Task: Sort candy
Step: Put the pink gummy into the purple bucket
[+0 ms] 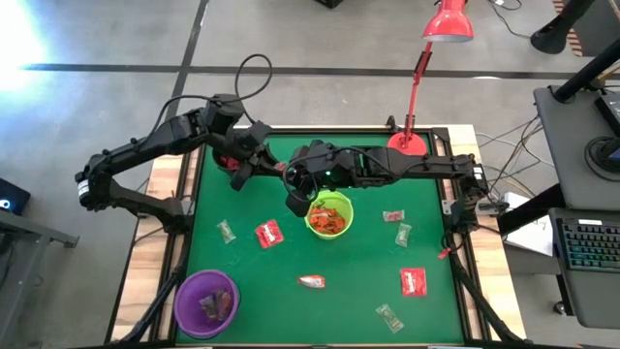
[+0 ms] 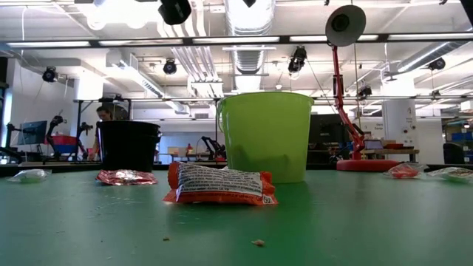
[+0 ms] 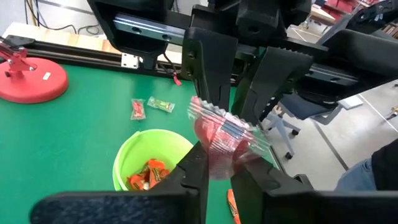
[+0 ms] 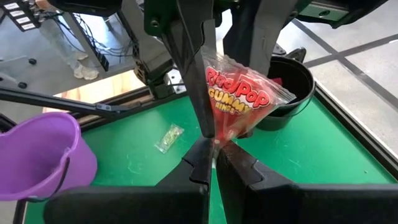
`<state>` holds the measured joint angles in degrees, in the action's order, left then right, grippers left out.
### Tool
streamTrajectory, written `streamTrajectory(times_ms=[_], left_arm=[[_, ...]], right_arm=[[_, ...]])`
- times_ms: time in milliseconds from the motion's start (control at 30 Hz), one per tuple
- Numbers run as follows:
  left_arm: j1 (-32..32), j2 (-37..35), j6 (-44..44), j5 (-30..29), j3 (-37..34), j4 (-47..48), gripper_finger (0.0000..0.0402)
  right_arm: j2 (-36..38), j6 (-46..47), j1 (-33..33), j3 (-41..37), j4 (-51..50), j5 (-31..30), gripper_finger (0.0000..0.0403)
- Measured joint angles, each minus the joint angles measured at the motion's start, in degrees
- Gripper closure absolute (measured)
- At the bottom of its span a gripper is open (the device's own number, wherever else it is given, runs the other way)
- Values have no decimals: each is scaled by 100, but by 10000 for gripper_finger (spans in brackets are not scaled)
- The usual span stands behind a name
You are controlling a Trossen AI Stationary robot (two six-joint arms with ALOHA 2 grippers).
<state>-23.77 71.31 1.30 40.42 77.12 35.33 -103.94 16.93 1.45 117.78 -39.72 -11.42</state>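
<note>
Your green table carries two dark arms, one red desk lamp at its far edge, three bowls and the loose candy.

The two arms meet over the far middle of the table, between the black bowl and the lime-green bowl. You have the left gripper pinched narrow on one clear packet of red gummy rings. The right gripper is clamped tight on the same packet's lower corner. So that packet hangs in the air between both jaws, just beside the black bowl.

Of the three bowls, the lime-green one holds a heap of orange-red wrappers. The purple bowl at the near left corner holds a few pale pieces. The black one shows something red inside.

You can count seven sweets lying on the cloth:
- Two flat red packets, the second at the near right.
- Three clear greenish twist wrappers, the other two on the right side and by the near edge.
- One orange-red wrapper.
- One small red sweet, right of the lime-green bowl.
</note>
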Motion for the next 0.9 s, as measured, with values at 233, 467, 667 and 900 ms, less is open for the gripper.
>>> streamTrajectory(times_ms=[233,467,667,900], left_arm=[[0,6,137,11,0,136,393],[0,-33,143,44,1,462,396],[41,-187,319,44,2,1441,396],[407,-298,424,2,1,2877,396]], right_arm=[[0,-55,1,0,-28,9,392],[-8,-47,-11,0,-69,139,346],[4,-196,-35,0,-200,74,295],[20,-564,-37,-2,-231,70,272]])
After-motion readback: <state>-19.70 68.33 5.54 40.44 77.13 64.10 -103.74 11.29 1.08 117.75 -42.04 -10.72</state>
